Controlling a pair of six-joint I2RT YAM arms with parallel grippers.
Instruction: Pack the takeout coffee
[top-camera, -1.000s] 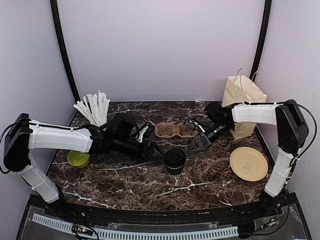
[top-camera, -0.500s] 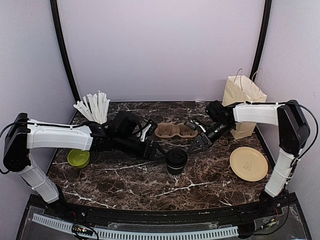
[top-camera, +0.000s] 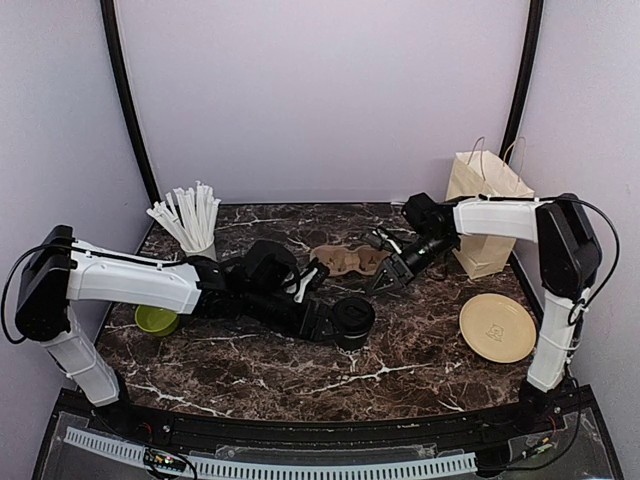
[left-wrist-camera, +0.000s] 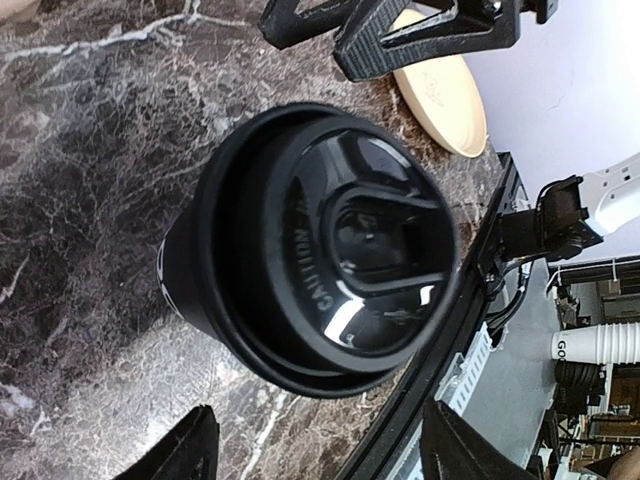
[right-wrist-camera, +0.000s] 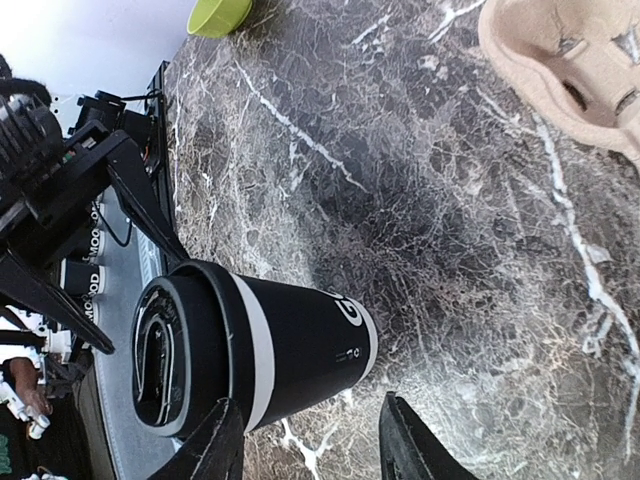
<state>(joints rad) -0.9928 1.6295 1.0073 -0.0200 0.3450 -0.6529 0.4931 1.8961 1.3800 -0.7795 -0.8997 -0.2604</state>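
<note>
While left tool gapes beside takeout coffee, right tool open.

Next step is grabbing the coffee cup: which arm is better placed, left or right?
Likely left. The left end effector, open, sits right beside the coffee cup, whose lid is centred ahead of its fingers in the wrist view. The right end effector hangs farther off, near the cup carrier.

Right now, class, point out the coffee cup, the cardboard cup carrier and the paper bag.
coffee cup (left-wrist-camera: 340, 250), left wrist view, centre of its black lid.
cardboard cup carrier (top-camera: 350, 262), top external view, its middle ridge.
paper bag (top-camera: 487, 180), top external view, upper front panel.
</note>
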